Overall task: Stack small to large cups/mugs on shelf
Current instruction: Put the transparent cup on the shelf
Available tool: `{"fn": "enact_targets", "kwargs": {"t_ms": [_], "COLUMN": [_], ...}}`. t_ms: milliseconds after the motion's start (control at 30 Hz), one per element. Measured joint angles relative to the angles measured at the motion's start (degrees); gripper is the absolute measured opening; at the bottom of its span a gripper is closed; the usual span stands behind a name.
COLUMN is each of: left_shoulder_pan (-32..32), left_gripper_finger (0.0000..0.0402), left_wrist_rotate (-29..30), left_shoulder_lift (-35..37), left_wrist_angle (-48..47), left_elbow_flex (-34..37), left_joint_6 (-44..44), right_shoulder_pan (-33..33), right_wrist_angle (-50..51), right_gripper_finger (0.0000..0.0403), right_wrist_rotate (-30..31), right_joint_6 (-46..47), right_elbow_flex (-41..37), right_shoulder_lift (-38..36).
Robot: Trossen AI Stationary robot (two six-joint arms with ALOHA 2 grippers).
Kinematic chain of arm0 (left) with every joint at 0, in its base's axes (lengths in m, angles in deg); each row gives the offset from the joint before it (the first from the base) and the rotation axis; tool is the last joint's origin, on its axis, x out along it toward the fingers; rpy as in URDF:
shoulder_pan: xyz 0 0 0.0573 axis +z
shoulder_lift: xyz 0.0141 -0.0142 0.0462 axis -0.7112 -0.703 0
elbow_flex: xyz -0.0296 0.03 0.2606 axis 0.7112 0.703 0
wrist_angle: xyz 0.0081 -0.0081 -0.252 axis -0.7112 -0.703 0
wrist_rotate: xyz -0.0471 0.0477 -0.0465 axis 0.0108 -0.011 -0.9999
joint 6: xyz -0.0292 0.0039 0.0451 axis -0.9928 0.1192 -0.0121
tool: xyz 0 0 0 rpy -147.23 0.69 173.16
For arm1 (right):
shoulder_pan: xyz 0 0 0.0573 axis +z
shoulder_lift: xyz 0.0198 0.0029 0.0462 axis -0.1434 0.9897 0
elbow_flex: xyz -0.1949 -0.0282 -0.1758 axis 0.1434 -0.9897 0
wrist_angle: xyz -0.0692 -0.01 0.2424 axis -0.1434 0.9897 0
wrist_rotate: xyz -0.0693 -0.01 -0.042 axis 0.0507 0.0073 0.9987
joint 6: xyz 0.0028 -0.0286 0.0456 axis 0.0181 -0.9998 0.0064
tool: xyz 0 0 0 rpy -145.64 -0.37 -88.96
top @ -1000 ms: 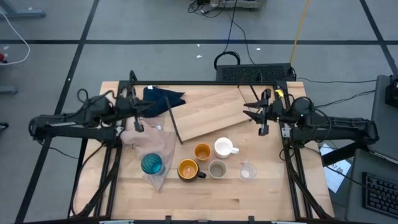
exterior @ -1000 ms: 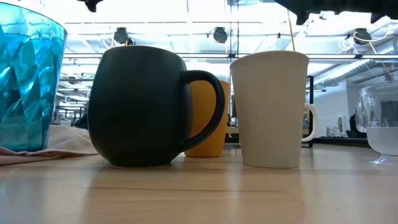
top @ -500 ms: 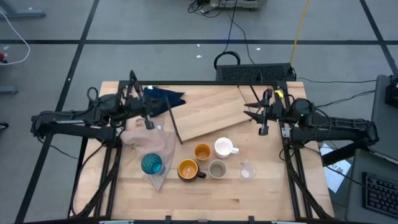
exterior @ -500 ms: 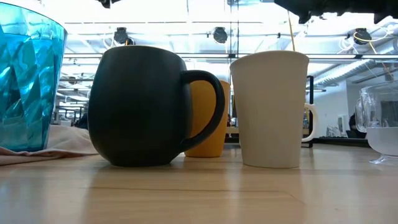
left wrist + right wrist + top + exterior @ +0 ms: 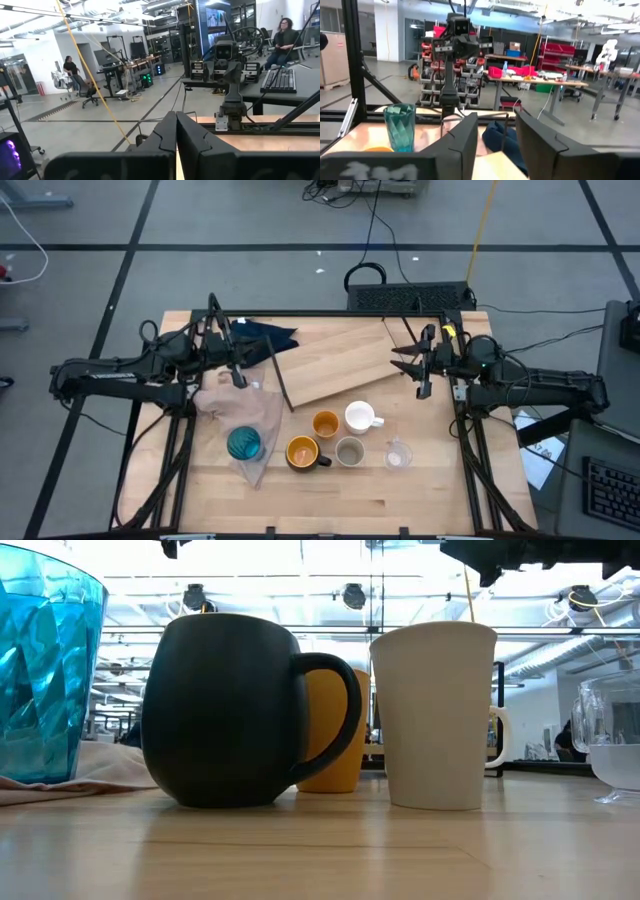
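Six cups stand on the table's near half: teal tumbler (image 5: 244, 443) on the pinkish cloth, dark mug with orange inside (image 5: 302, 452), small orange cup (image 5: 325, 424), white handled mug (image 5: 360, 417), grey-beige cup (image 5: 350, 451), clear cup (image 5: 398, 455). The shelf (image 5: 340, 365), a light-wood board with black rod ends, lies askew on the far half. My left gripper (image 5: 240, 375) hovers shut above the table's far left, beside the shelf's left end. My right gripper (image 5: 406, 360) hovers open over the shelf's right end. In the low view the dark mug (image 5: 230, 710) and grey-beige cup (image 5: 435, 715) stand foremost.
A dark blue cloth (image 5: 262, 337) lies at the far left by the shelf's corner. A pinkish-beige cloth (image 5: 245, 415) spreads under the tumbler. Black frame rails edge the table. Bare wood shows along the near edge (image 5: 340, 505). People sit far off in the room (image 5: 285, 35).
My left gripper has moved a little toward the table's right, closer to the shelf's left end, then stopped. The cups and the shelf have kept still; my right arm has sunk slightly and is still moving.
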Motion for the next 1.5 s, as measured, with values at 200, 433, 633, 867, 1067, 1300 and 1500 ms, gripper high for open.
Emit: {"fn": "enact_targets", "kwargs": {"t_ms": [200, 433, 633, 867, 1067, 1300, 1500], "left_shoulder_pan": [0.0, 0.0, 0.0, 0.0, 0.0, 0.0, 0.0], "left_gripper_finger": [0.002, 0.0021, 0.0021, 0.0021, 0.0021, 0.0021, 0.0021], "left_wrist_rotate": [0.0, 0.1, 2.6, 3.0, 3.0, 3.0, 3.0], "left_shoulder_lift": [0.0, 0.0, 0.0, 0.0, 0.0, 0.0, 0.0], "left_wrist_angle": [0.1, 0.0, 0.0, -0.1, 0.0, -0.1, 0.0], "left_elbow_flex": [0.0, 0.0, 0.0, 0.0, 0.0, 0.0, 0.0], "left_joint_6": [0.0, 0.0, 0.0, -0.1, 0.0, 0.0, 0.2], "right_shoulder_pan": [0.0, 0.2, 2.8, 8.3, 11.9, 14.1, 17.0], "right_wrist_angle": [0.2, 22.2, 44.9, 69.9, 72.4, 68.9, 64.5], "right_gripper_finger": [0.0221, 0.0253, 0.0242, 0.0233, 0.0233, 0.0233, 0.0233], "right_wrist_rotate": [3.5, 3.7, 6.2, -2.7, -12.1, -12.3, -14.0], "right_joint_6": [0.4, -2.0, 1.3, 19.0, 32.1, 34.7, 35.9], "right_elbow_flex": [0.0, 7.9, 24.4, 35.9, 32.6, 24.0, 19.9], "right_shoulder_lift": [0.1, 0.1, 2.8, 3.7, 2.8, 5.7, 8.9]}}
